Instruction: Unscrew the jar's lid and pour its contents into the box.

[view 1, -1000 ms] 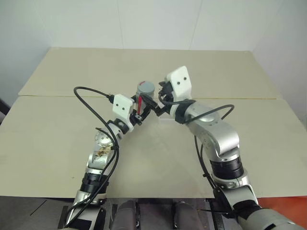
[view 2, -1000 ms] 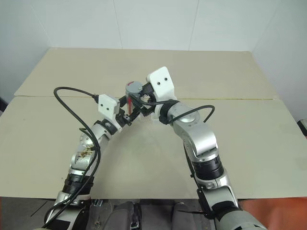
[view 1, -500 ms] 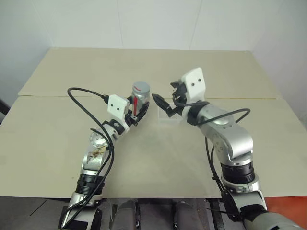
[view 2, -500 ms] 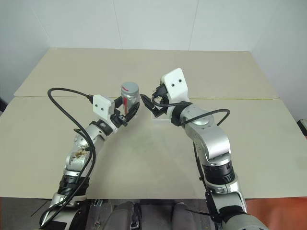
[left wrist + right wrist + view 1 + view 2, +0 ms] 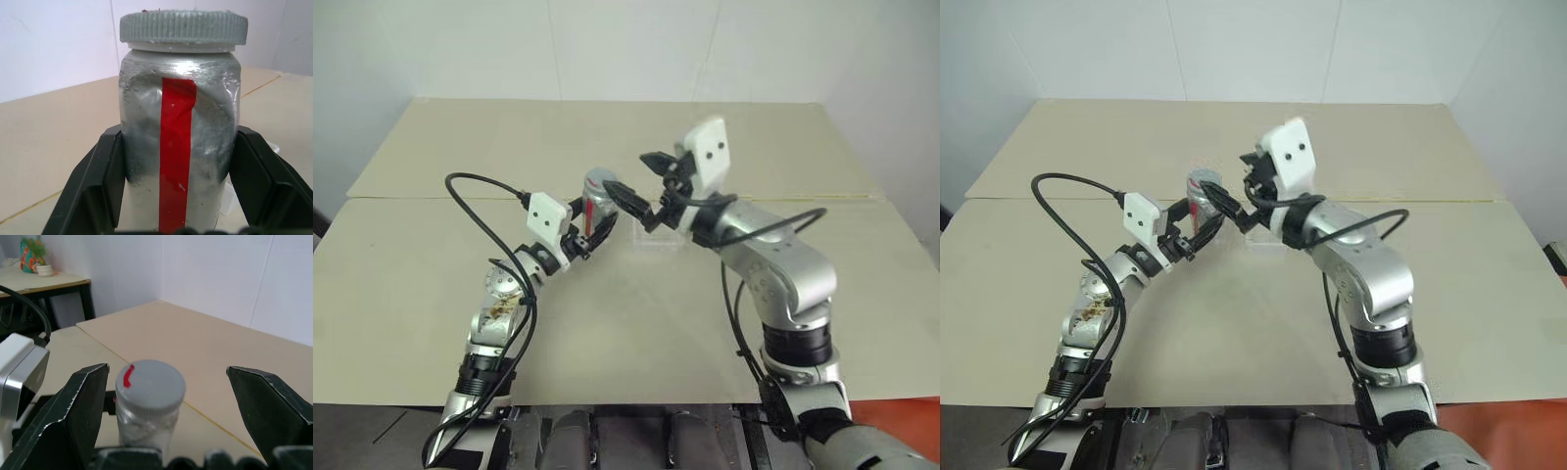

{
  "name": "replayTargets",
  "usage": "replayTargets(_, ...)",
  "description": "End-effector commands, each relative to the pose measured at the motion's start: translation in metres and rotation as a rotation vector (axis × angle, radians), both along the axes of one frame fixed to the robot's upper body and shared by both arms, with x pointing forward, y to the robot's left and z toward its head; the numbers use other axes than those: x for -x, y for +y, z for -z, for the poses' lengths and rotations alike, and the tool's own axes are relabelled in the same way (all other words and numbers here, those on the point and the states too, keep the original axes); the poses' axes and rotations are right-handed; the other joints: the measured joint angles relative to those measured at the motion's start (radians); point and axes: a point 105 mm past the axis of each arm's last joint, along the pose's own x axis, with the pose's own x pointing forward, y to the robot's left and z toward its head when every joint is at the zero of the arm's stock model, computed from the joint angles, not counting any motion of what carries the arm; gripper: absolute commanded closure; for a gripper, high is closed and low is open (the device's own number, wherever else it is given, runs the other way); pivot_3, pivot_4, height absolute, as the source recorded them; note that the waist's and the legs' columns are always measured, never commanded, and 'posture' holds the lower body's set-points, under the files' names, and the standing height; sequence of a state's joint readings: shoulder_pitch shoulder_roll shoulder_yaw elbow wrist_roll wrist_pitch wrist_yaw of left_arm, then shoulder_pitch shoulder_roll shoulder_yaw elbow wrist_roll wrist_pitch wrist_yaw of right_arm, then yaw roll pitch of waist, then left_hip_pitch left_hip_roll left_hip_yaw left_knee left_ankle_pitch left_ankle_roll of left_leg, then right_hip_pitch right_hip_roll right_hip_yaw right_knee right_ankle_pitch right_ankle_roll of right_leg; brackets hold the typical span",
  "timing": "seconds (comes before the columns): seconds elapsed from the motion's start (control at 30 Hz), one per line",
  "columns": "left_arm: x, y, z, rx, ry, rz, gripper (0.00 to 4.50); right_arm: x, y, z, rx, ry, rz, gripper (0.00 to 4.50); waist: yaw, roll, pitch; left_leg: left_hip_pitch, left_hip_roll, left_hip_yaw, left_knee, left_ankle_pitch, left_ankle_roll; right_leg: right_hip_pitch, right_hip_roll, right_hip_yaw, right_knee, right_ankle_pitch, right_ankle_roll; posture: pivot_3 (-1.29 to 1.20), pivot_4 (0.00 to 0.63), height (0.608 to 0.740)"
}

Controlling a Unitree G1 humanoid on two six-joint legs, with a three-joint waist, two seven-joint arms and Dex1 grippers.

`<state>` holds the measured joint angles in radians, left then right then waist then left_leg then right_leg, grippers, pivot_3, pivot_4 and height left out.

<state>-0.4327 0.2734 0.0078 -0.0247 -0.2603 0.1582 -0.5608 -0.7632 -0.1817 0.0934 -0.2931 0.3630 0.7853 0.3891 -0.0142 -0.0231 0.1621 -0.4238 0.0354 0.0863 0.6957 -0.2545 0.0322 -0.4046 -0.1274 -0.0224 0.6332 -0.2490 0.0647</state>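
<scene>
the table is a pale beige top w/ a seam running left to right across its middle; the near part is bare.

left gripper sits left of centre, just near of the seam, fingers clamped on the jar. in the left wrist view its two black fingers press on both sides of the jar's lower body. jar is held off the table, about upright, red stripe facing the wrist cam. body looks silvery-white through the wall, so the contents can't be made out.

the lid is on the jar, grey w/ ribbed edge, a small red mark on its flat top seen in the right wrist view.

right gripper is just right of the jar & a bit higher, fingers spread wide apart, holding nothing. in the right wrist view one finger is on one side of the lid & the other finger well off to the other side; neither touches lid or jar. the gripper points left toward the jar's top.

the box lies on the table right of the jar, under the right wrist, at the seam; clear & shallow, partly hidden by the arm. can't tell if anything is in it.

far half of the table runs back to a white wall.
</scene>
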Motion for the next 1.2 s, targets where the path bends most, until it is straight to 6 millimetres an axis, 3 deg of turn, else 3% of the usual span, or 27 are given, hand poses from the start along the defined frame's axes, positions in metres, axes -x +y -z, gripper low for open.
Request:
replayTargets(0.03, 0.005, -0.007, -0.016, 0.016, -0.059, 0.022, 1.8, 0.0, 0.007, -0.011, -0.008, -0.052, -0.009, 0.05, 0.003, 0.0, 0.0, 0.0, 0.0, 0.0, 0.0, 0.0, 0.0, 0.0, 0.0, 0.0, 0.0, 0.0, 0.0, 0.0, 0.15, 0.74)
replayTargets(0.3, 0.01, -0.009, -0.016, 0.017, -0.06, 0.039, 1.8, -0.007, 0.02, -0.007, -0.006, -0.025, -0.028, 0.05, 0.0, 0.0, 0.0, 0.0, 0.0, 0.0, 0.0, 0.0, 0.0, 0.0, 0.0, 0.0, 0.0, 0.0, 0.0, 0.0, 0.15, 0.74)
replayTargets(0.83, 0.012, -0.011, -0.015, 0.011, -0.063, 0.054, 1.8, -0.011, 0.022, -0.009, -0.013, -0.041, -0.025, 0.05, 0.0, 0.0, 0.0, 0.0, 0.0, 0.0, 0.0, 0.0, 0.0, 0.0, 0.0, 0.0, 0.0, 0.0, 0.0, 0.0, 0.15, 0.74)
replayTargets(0.93, 0.014, -0.012, -0.015, 0.009, -0.062, 0.059, 1.8, -0.011, 0.022, -0.01, -0.013, -0.046, -0.022, 0.52, 0.0, 0.0, 0.0, 0.0, 0.0, 0.0, 0.0, 0.0, 0.0, 0.0, 0.0, 0.0, 0.0, 0.0, 0.0, 0.0, 0.15, 0.74)
replayTargets(1.07, 0.015, -0.013, -0.013, 0.007, -0.058, 0.064, 1.8, -0.011, 0.022, -0.01, -0.017, -0.051, -0.018, 1.72, 0.0, 0.0, 0.0, 0.0, 0.0, 0.0, 0.0, 0.0, 0.0, 0.0, 0.0, 0.0, 0.0, 0.0, 0.0, 0.0, 0.15, 0.74)
replayTargets(1.2, 0.016, -0.013, -0.011, 0.005, -0.051, 0.074, 1.8, -0.01, 0.021, -0.011, -0.021, -0.056, -0.017, 1.72, 0.001, 0.0, 0.0, 0.0, 0.0, 0.0, 0.0, 0.0, 0.0, 0.0, 0.0, 0.0, 0.0, 0.0, 0.0, 0.0, 0.15, 0.74)
